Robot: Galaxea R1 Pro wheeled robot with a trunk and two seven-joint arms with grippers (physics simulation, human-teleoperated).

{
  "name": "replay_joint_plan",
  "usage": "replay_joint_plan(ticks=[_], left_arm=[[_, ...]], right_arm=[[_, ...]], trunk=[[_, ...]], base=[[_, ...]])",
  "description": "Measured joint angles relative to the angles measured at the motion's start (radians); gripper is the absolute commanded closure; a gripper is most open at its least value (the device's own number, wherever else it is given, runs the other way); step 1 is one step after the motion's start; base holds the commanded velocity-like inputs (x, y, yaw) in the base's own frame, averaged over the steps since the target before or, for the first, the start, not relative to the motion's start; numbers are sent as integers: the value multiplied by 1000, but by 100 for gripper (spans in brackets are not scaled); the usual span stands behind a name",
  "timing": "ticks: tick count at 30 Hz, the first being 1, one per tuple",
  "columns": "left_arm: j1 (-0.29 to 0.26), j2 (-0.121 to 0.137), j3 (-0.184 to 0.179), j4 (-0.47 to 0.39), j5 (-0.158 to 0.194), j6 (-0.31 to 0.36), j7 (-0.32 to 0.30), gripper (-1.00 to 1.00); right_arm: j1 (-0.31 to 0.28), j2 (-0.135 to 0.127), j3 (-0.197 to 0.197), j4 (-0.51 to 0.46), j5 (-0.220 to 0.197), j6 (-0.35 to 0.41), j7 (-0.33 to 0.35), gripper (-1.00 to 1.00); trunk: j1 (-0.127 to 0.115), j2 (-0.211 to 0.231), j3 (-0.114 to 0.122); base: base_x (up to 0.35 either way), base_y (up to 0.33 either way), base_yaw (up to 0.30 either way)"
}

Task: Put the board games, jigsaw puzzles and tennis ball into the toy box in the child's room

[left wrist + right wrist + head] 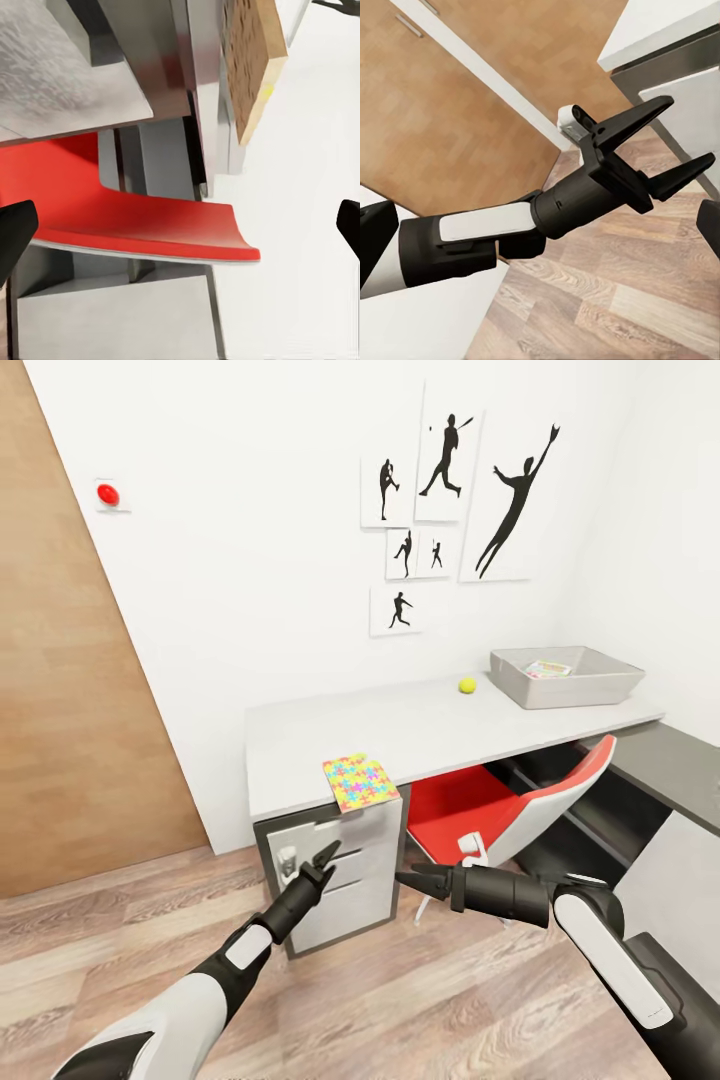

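A multicoloured jigsaw puzzle (pixel 359 781) overhangs the table (pixel 420 725) edge just above the open left gripper (pixel 326 860). Farther beyond, the tennis ball (pixel 467 685) sits beside the grey toy box (pixel 565 676).

Item inside toy box (pixel 565 678) too small to identify, red chair (pixel 470 815) partly hidden under table (pixel 400 730)
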Motion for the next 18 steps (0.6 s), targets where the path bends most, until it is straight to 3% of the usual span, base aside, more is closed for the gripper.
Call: replay_joint_plan(ticks=[12,18], left_arm=[[0,-11,0,0,-10,-3,2,-100],[0,-14,-1,0,-27,-7,-4,-100]], right_arm=[[0,0,1,0,0,0,-1,-100],[0,0,0,0,0,0,0,-100]], trunk=[[0,0,0],[0,0,0]], base=[[-4,-1,0],[117,-117,0]])
